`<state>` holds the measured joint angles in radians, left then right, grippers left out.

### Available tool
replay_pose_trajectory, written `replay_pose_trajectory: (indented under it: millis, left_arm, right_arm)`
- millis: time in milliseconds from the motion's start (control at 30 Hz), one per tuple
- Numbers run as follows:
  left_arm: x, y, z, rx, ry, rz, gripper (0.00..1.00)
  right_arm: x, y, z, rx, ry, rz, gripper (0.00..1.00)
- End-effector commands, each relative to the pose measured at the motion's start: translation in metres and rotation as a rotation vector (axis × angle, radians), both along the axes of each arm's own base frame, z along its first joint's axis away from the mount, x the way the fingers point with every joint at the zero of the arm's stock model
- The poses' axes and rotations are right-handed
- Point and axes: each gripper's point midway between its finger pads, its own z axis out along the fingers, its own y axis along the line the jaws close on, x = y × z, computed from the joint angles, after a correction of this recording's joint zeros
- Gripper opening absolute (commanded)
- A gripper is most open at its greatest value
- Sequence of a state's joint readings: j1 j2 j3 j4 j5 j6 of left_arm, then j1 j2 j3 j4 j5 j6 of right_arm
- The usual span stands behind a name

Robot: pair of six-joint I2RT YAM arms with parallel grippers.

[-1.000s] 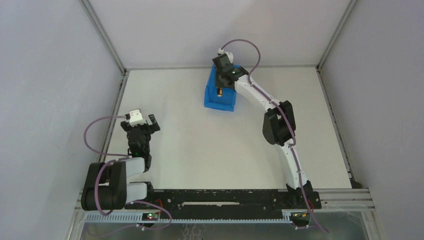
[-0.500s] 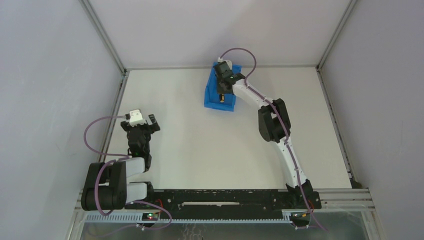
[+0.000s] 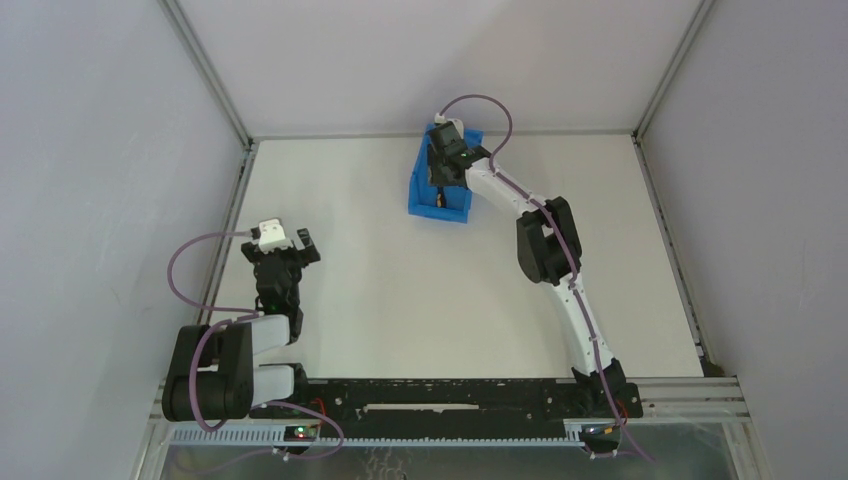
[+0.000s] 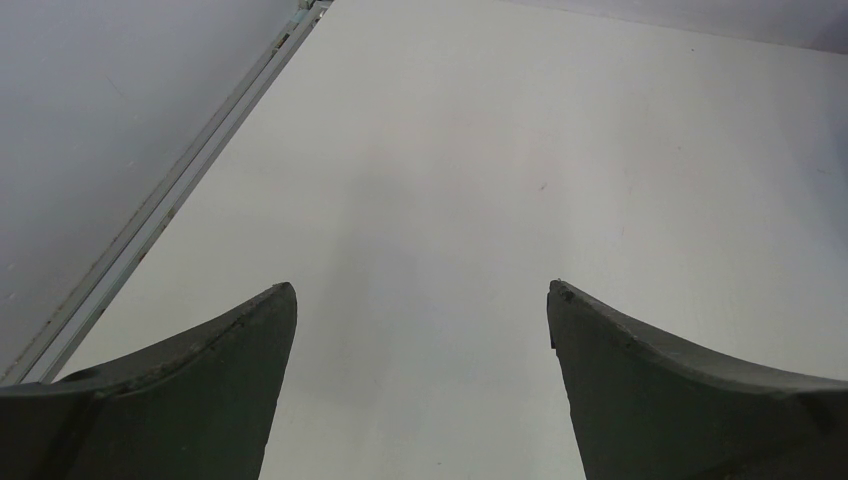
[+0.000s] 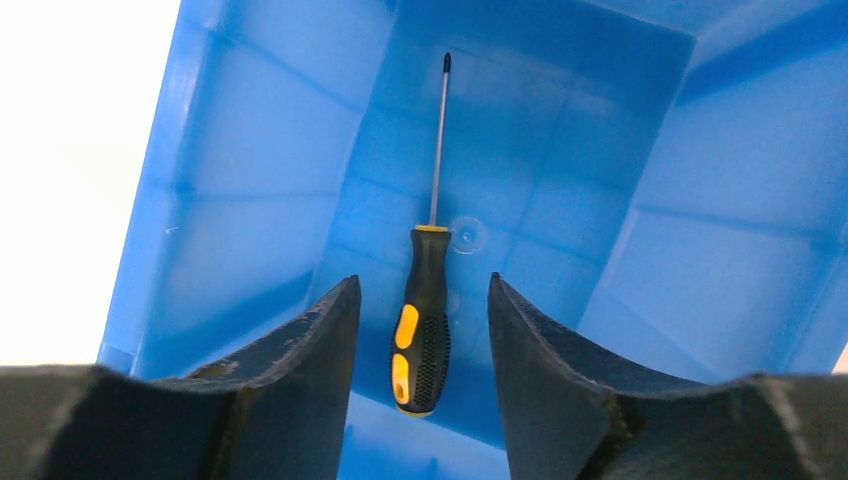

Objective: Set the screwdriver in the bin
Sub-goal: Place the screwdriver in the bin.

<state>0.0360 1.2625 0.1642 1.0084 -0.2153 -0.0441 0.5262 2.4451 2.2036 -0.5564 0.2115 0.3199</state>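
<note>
Evidently the drop is all but done: the screwdriver (image 5: 428, 250) lies flat on the floor of the blue bin (image 5: 250, 150), its thin shaft (image 5: 438, 140) pointing toward the far wall and its black and yellow handle (image 5: 420, 330) nearest the camera. The right gripper (image 5: 422, 283) hangs low inside the bin with its fingers spread either side of the handle, a gap of blue showing on both sides, so it grips nothing. What seems left is getting the arm out cleanly. I would keep the fingers as wide as they are and lift straight up, without swinging sideways, because the handle sits close between them and a small nudge could roll it or drag it along. The bin's tall walls stand near the fingers too, so a tilted exit could catch a rim and shift the bin. The left gripper (image 4: 420, 290) hangs over bare table (image 4: 450, 150) well away, wide open and empty, and need not move.
</note>
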Motion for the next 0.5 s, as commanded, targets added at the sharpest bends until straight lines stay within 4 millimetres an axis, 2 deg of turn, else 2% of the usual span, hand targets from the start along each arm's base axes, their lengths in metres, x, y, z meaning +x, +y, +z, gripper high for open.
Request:
replay_pose_trajectory:
  millis: [0, 167, 467]
  left_arm:
    - [0.009, 0.005, 0.024, 0.022, -0.069, 0.016, 1.0]
    - [0.009, 0.005, 0.024, 0.022, -0.068, 0.016, 1.0]
    - [0.009, 0.005, 0.024, 0.022, -0.069, 0.016, 1.0]
  right_arm:
    - [0.008, 0.0, 0.039, 0.008, -0.089, -0.012, 0.6]
    - [0.005, -0.001, 0.071, 0.009, -0.135, -0.009, 0.6]
    - [-0.015, -0.003, 0.153, 0.014, -0.238, 0.012, 0.6]
